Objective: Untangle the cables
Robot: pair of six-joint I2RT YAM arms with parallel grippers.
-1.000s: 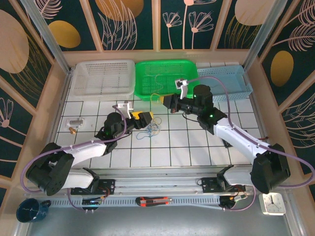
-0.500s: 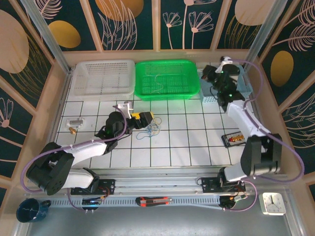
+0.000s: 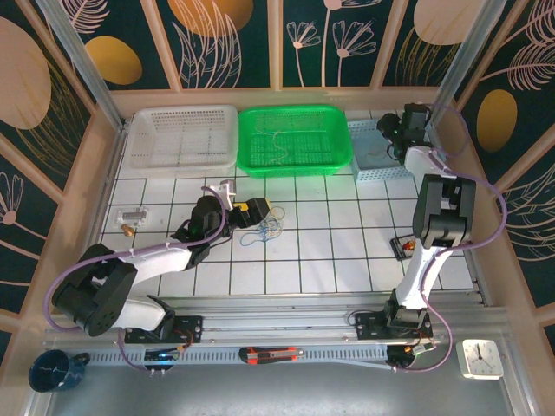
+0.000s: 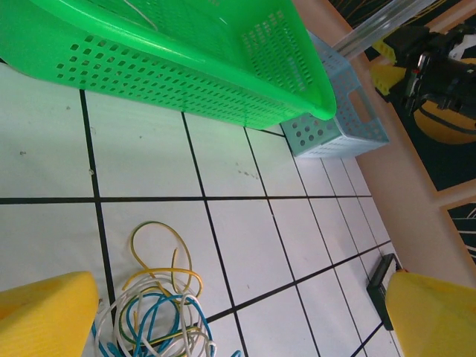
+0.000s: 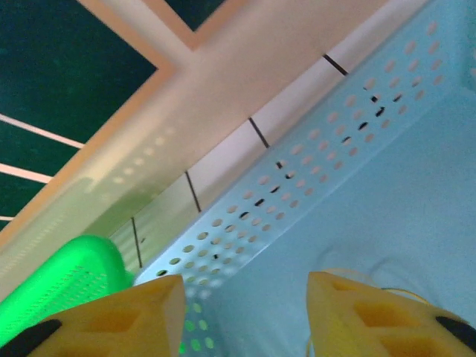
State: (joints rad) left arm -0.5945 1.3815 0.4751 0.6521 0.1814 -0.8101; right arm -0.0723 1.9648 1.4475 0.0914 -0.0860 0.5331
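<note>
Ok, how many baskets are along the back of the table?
3: a white basket back left, a green basket in the middle, a blue basket back right. None seem hidden.

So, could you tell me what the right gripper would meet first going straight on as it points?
Probably the pale blue perforated plastic basket: the right gripper points into it, fingers apart. Whether its floor or holed wall comes first, depth leaves unclear.

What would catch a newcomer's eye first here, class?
The bright green basket at the far middle stands out first. Then comes the small clump of blue, yellow and white cables on the white tiles, just ahead of the open left gripper. The right gripper hangs open over the pale blue basket at far right.
</note>
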